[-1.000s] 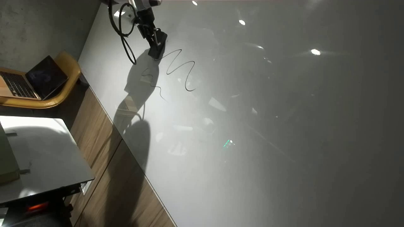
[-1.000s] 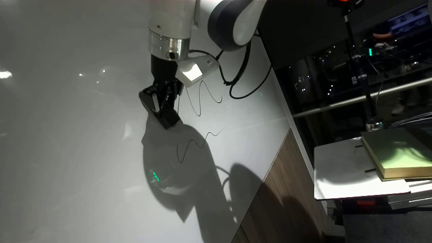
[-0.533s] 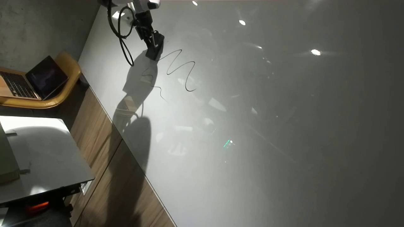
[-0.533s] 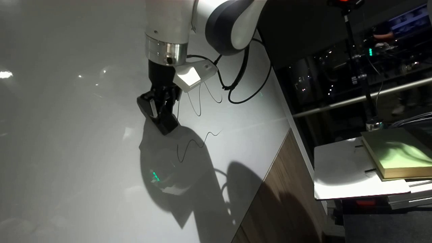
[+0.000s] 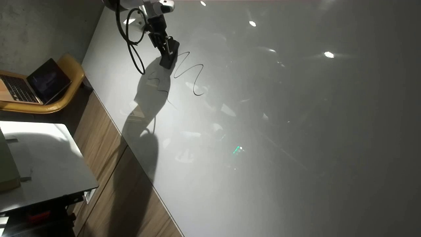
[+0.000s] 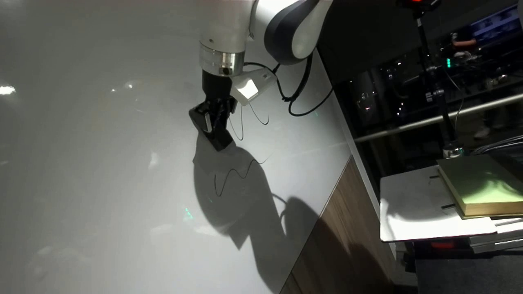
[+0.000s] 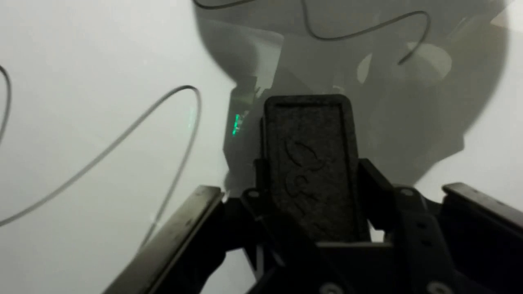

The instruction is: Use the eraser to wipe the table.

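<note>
The eraser, a dark grey oblong block, shows in the wrist view (image 7: 312, 139) and in both exterior views (image 5: 169, 61) (image 6: 221, 141). My gripper (image 7: 314, 179) is shut on it, one finger on each long side; it also shows in both exterior views (image 5: 166, 46) (image 6: 213, 116). The eraser's far end sticks out past the fingertips, tilted down at the table. I cannot tell whether it touches. The table (image 5: 279, 184) is glossy white-grey and carries two thin dark wavy lines. One line (image 5: 194, 85) runs beside the eraser, partly hidden by it; another (image 6: 233, 169) lies in the arm's shadow.
A wood-brown panel (image 5: 98, 144) borders the table's edge. Beyond it are a white side desk (image 5: 49, 161), a green book (image 6: 482, 183) on that desk, and a laptop (image 5: 49, 80) on a yellow chair (image 5: 77, 74). Cables (image 6: 304, 81) hang in loops from the arm.
The gripper with the eraser first shifts slightly left, then moves right, in both exterior views. The eraser now covers the start of the nearer line. The grip stays the same.
</note>
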`<state>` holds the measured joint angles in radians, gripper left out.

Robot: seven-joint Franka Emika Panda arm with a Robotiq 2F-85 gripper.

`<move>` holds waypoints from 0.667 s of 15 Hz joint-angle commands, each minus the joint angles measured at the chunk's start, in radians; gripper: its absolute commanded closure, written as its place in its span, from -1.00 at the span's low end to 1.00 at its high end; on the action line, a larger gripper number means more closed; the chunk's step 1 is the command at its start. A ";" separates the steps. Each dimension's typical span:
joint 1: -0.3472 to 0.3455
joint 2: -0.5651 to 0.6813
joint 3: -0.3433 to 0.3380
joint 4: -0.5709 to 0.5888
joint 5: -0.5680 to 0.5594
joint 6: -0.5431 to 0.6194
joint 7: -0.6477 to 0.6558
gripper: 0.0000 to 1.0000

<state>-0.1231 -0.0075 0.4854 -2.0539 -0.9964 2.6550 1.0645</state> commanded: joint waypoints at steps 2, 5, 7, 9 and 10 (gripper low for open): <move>-0.091 -0.115 -0.104 -0.077 0.003 0.058 -0.013 0.42; -0.136 -0.171 -0.180 -0.122 0.010 0.095 -0.028 0.42; -0.167 -0.194 -0.241 -0.136 0.024 0.127 -0.060 0.42; -0.188 -0.199 -0.290 -0.137 0.031 0.149 -0.081 0.42; -0.198 -0.198 -0.308 -0.135 0.026 0.158 -0.083 0.42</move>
<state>-0.2913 -0.2027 0.2302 -2.1992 -0.9909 2.7657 1.0183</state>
